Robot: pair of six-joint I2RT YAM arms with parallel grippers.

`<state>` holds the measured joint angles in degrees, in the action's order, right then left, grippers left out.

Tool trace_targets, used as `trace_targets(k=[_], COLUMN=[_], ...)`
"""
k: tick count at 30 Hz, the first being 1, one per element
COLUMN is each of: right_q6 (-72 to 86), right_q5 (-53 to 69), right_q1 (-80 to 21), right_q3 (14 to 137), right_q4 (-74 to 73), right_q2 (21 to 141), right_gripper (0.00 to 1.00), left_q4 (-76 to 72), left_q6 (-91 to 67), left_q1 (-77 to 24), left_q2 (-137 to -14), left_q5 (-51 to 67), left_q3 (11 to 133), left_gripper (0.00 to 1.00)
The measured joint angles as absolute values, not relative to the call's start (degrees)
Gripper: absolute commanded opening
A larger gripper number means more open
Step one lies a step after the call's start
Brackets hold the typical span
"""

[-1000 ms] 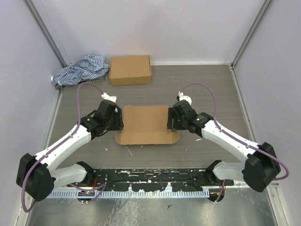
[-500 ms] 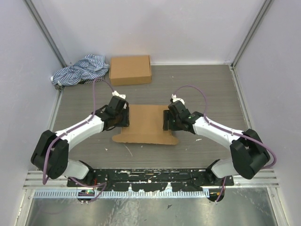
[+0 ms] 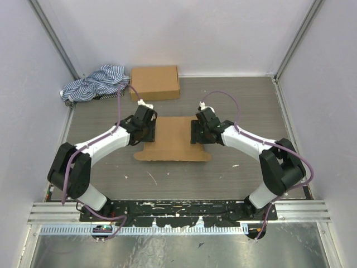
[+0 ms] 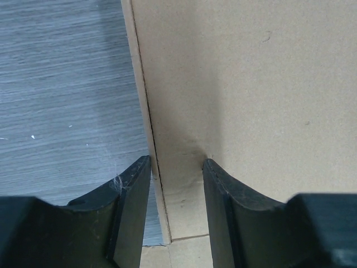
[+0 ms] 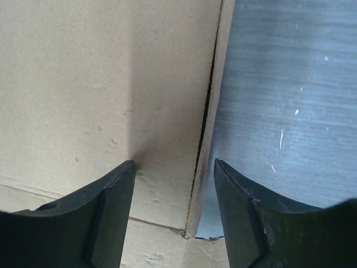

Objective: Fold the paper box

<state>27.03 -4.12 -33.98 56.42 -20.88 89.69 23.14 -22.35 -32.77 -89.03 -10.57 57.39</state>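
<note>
The paper box (image 3: 174,140) is a brown cardboard piece lying on the table's middle, its lid folded flat over it. My left gripper (image 3: 149,130) sits at its left edge and my right gripper (image 3: 196,132) at its right edge. In the left wrist view the left gripper (image 4: 176,167) is open, its fingers (image 4: 133,192) straddling the box's side edge (image 4: 146,111). In the right wrist view the right gripper (image 5: 174,167) is open the same way, its fingers (image 5: 237,195) either side of the box's right edge (image 5: 211,111).
A second, closed cardboard box (image 3: 154,82) stands at the back. A striped blue-and-white cloth (image 3: 93,82) lies bunched in the back left corner. White walls close in the table on three sides.
Both grippers have moved away from the bases toward the back, and the box between them has shifted back with them. Both arms are more stretched out.
</note>
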Motion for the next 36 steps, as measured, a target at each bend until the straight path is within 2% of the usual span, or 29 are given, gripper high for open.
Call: trace_targets(k=[4,6,8,11,12,13,14,15,22,27,36], right_q6=[26.44,26.09,25.98,25.85,25.87,25.96,26.06,26.37,26.89,27.35,27.29], right_q5=[-4.05,-4.45,-4.91,-6.81,-7.49,-8.14,-9.06,-9.58,-2.76,1.04,1.85], right_q1=[-33.34,-33.12,-33.12,-33.28,-33.30,-33.32,-33.32,-33.32,-33.28,-33.74,-34.74], right_q3=[59.99,61.47,62.19,62.46,62.41,62.35,61.91,61.34,48.88,38.46,37.15], right_q4=[-20.86,-21.30,-21.56,-22.37,-22.96,-23.33,-23.59,-23.83,-20.56,-19.42,-16.97], right_q2=[92.38,93.30,93.23,91.02,89.60,88.14,85.91,83.64,66.57,66.02,65.91], right_gripper=[0.63,0.68,0.72,0.76,0.81,0.90,0.99,1.00,1.00,1.00,0.98], left_q4=[24.45,25.93,27.16,28.16,28.73,29.12,29.06,29.02,25.19,23.88,21.04], left_q6=[-22.13,-21.98,-21.82,-21.63,-21.65,-21.87,-22.22,-22.68,-27.27,-28.93,-28.75], left_q1=[-32.82,-32.84,-32.97,-33.28,-33.32,-33.34,-33.34,-33.32,-33.32,-33.32,-33.32], left_q2=[-90.21,-90.54,-90.32,-87.77,-86.37,-84.49,-82.17,-79.61,-60.49,-59.68,-60.71], left_q5=[-11.40,-11.99,-12.51,-13.39,-13.69,-13.91,-14.04,-14.04,-10.59,-8.32,-6.57], left_q3=[59.55,60.95,62.48,63.24,63.22,63.05,62.46,61.54,45.71,37.01,36.47], left_gripper=[0.52,0.57,0.68,0.79,0.83,0.84,0.84,0.84,0.79,0.76,0.73])
